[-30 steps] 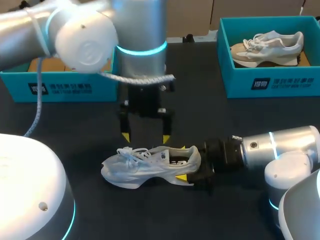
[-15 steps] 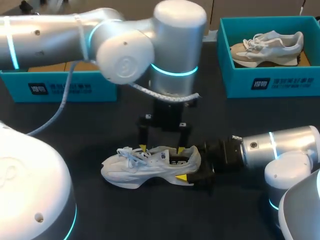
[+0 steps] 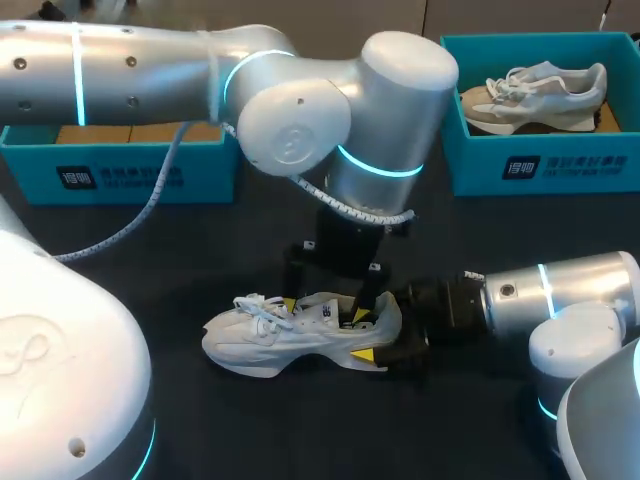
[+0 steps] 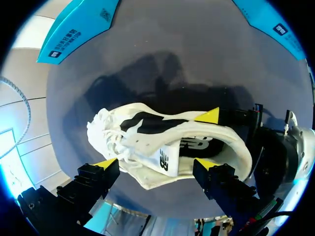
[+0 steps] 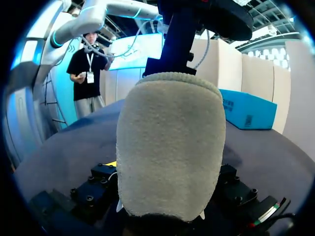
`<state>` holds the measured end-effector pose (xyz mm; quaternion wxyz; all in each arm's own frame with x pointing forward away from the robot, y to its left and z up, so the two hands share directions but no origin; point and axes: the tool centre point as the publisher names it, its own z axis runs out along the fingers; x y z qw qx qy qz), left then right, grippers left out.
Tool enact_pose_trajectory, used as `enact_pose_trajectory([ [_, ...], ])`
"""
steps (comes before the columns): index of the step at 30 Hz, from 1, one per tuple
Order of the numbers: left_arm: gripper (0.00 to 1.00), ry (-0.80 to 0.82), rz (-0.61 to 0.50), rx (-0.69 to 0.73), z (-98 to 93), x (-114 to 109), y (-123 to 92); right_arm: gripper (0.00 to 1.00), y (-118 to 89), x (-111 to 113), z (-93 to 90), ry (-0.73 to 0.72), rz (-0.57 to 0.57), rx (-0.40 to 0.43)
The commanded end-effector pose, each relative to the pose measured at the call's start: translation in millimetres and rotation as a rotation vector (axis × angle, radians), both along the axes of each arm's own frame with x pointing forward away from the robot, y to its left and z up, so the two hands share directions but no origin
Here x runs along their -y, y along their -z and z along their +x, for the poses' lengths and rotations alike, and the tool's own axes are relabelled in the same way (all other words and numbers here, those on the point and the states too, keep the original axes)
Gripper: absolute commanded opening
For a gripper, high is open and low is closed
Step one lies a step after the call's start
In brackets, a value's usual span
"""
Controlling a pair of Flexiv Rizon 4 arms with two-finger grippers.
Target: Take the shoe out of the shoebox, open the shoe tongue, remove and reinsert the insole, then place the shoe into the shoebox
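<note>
A white sneaker (image 3: pixel 285 335) stands upright on the dark table, toe toward the left. My right gripper (image 3: pixel 365 327) comes in from the right and is shut on the heel, one yellow tip on each side. In the right wrist view the grey heel (image 5: pixel 170 147) fills the space between its fingers. My left gripper (image 3: pixel 325 308) hangs straight down over the shoe's mouth, open, its tips just touching or just above the laces and collar. In the left wrist view the shoe (image 4: pixel 162 142) lies just ahead of the left gripper (image 4: pixel 155 164), with the right gripper's yellow tip (image 4: pixel 209 116) beside the heel.
A teal shoebox (image 3: pixel 500 165) at the back right holds a second, beige and white sneaker (image 3: pixel 535 95). Another teal shoebox (image 3: pixel 120 170) stands at the back left, partly hidden by my left arm. The right arm's body (image 3: pixel 560 300) lies low along the table's right side.
My left arm has swung to the right and come down, bringing its open gripper from above the shoe's laces to the shoe's mouth. The right gripper and the shoe have stayed put.
</note>
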<state>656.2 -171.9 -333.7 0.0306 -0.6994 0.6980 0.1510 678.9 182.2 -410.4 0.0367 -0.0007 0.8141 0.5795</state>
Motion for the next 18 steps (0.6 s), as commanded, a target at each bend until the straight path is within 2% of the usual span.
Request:
enact_pose_trajectory([
  [1,1.00,0.013,0.021,0.000,-0.6,0.8,10.4,0.00,-1.1,-1.1,0.2,0.001,-0.004,0.000],
  [10,0.98,0.063,0.061,0.050,2.1,-5.9,14.8,0.00,-1.1,-1.1,0.2,0.001,-0.004,0.000],
  [15,0.83,0.069,0.088,0.076,6.7,-7.5,16.7,0.00,-1.1,-1.1,0.2,0.001,-0.004,0.000],
  [18,0.64,0.076,0.094,0.083,6.6,-10.0,13.4,0.00,-1.1,-1.1,0.2,0.001,-0.004,0.000],
])
